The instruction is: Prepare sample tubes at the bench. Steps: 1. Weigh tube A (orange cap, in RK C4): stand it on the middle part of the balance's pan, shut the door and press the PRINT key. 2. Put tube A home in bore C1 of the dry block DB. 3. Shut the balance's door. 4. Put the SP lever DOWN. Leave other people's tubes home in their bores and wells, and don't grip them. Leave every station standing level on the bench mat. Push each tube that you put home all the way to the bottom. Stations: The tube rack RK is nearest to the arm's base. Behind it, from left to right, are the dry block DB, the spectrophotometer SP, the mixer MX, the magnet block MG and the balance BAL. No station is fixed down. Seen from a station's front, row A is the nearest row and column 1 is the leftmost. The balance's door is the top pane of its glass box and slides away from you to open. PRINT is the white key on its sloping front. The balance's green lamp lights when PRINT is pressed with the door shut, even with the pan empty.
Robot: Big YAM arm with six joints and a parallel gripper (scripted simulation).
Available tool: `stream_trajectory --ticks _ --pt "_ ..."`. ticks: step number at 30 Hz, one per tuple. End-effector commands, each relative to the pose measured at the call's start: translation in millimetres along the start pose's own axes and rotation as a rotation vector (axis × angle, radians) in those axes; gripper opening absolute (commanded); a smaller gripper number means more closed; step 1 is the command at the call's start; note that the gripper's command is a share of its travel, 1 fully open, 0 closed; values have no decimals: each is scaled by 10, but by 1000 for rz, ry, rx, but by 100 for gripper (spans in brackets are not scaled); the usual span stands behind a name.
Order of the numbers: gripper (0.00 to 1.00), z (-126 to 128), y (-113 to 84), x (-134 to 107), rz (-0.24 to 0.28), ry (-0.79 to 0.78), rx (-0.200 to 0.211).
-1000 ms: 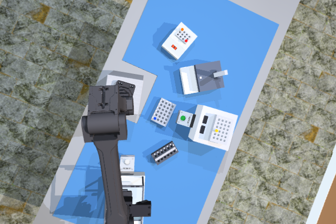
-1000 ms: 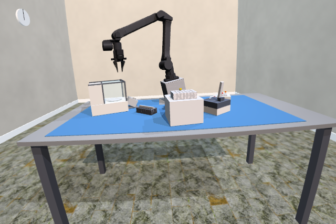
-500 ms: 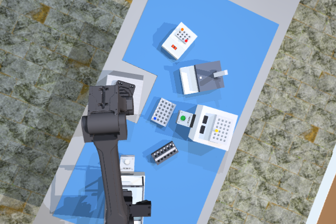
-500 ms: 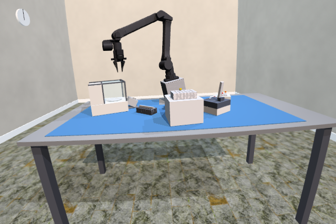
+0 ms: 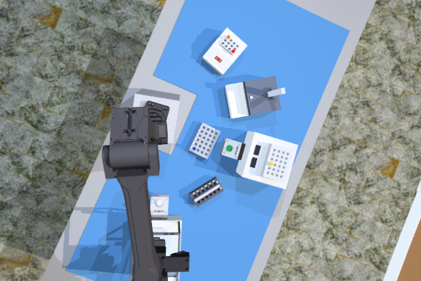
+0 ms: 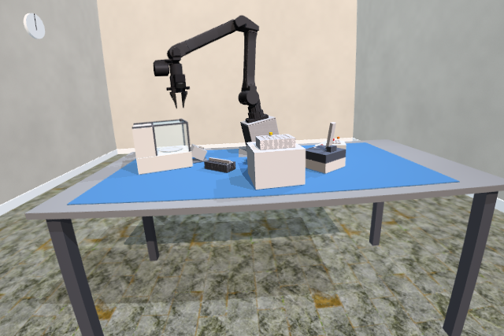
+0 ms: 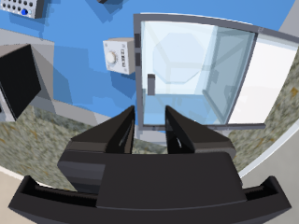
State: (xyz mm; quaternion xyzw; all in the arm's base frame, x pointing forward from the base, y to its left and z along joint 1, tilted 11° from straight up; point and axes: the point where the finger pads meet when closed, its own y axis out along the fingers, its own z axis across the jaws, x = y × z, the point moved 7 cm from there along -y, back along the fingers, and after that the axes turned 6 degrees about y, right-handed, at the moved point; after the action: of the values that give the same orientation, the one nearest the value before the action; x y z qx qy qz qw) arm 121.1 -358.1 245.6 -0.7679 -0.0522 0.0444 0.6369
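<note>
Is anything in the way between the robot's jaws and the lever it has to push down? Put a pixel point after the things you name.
Yes, sort of! The black magnet block point(image 5: 206, 191) point(image 6: 220, 164) point(image 7: 103, 1) and tall white mixer point(image 5: 245, 169) point(image 6: 276, 168) stand between the jaws and the lever point(image 5: 275, 92) point(image 6: 331, 134). The jaws hang higher than both, so they could probably pass over.

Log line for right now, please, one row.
gripper: open, nothing held, above balance | orange-capped tube: in dry block | SP lever: up
</note>
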Motion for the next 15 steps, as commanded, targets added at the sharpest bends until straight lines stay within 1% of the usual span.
stream_trajectory --ticks 1,2,3,4,5,8,9,13,15 --pt "30 -199 -228 65 -8 7 -57" --pt "0 33 -144 92 -4 -7 -22" --pt "0 127 -94 133 -3 -7 -17" --pt "0 170 -83 185 -7 -6 -31" --pt "0 191 -81 190 -6 -7 -26" --pt "0 393 -64 341 -9 -13 -31" --pt "0 409 -63 343 -7 -14 -26" --pt "0 681 -42 540 -10 -28 -28" --pt "0 681 -42 540 -10 -28 -28"
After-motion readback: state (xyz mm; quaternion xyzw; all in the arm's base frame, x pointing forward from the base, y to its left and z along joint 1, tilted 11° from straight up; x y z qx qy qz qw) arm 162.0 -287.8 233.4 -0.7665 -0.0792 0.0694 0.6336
